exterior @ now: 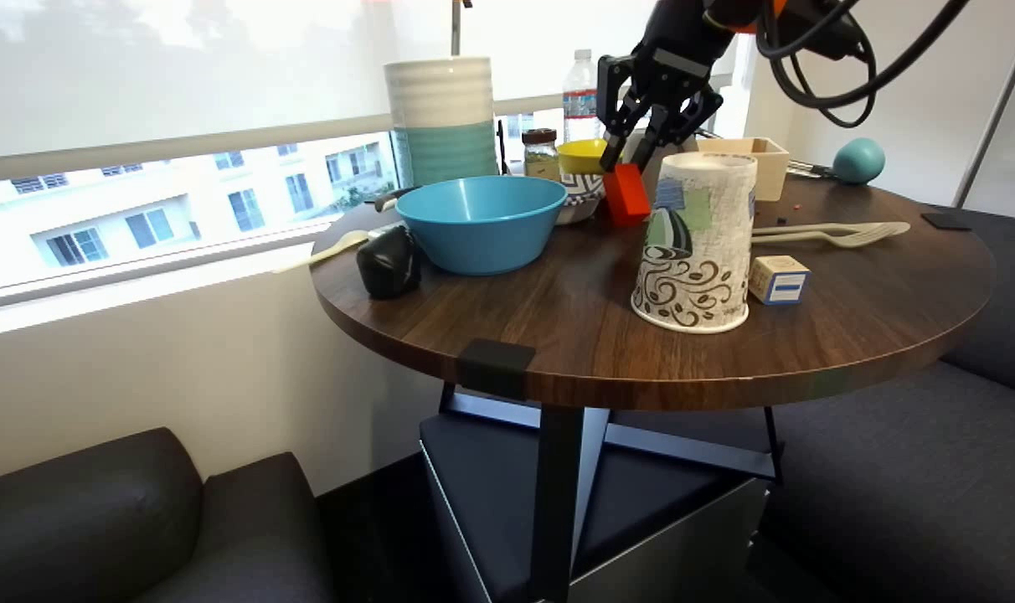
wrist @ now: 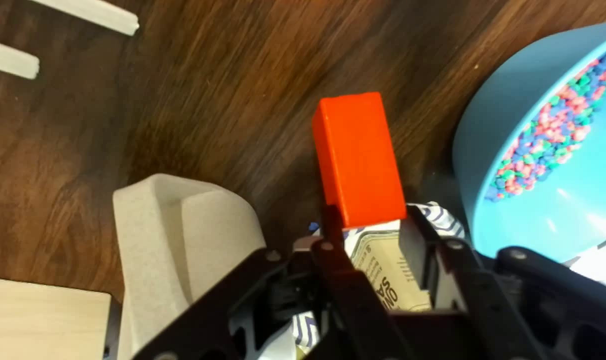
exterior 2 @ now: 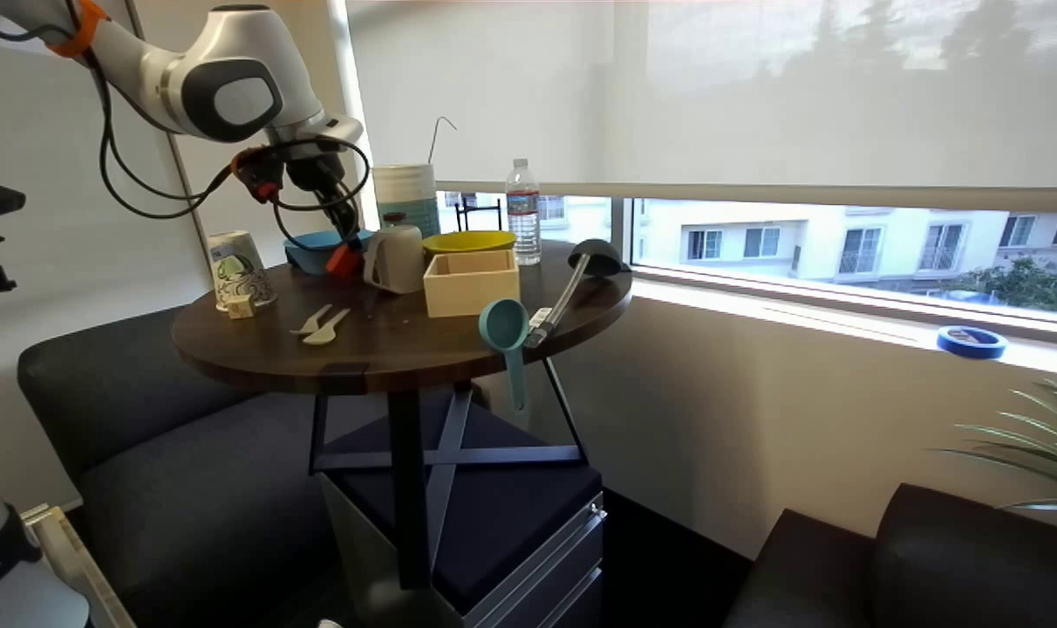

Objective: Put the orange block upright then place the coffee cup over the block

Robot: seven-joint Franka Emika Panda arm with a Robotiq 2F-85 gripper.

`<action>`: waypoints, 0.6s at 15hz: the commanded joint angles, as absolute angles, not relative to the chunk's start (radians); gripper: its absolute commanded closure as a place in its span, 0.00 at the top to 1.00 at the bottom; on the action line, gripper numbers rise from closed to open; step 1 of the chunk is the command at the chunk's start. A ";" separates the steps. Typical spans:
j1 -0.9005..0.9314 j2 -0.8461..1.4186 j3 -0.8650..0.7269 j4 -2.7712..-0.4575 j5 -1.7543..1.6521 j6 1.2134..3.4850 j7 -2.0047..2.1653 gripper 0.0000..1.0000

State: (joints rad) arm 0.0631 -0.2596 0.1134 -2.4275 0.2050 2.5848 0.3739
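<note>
The orange block is tilted between the fingertips of my gripper, with its lower end pointing down at the table. It also shows in an exterior view. In the wrist view, the fingertips press on both sides of the near end of the orange block. I cannot tell whether its lower end touches the table. The coffee cup stands upside down on the table, apart from the gripper; it also shows in an exterior view. It is out of the wrist view.
A blue bowl and a beige mug flank the block. A wooden box, yellow bowl, jar and water bottle stand near. A pale cube sits beside the cup. Plastic cutlery lies on the table.
</note>
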 commanded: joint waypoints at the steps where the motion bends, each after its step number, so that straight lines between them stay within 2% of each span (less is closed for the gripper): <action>1: 0.095 -0.268 0.102 -2.469 0.237 2.688 0.262 0.09; 9: 0.140 -0.257 0.066 -2.510 0.299 2.783 0.113 0.09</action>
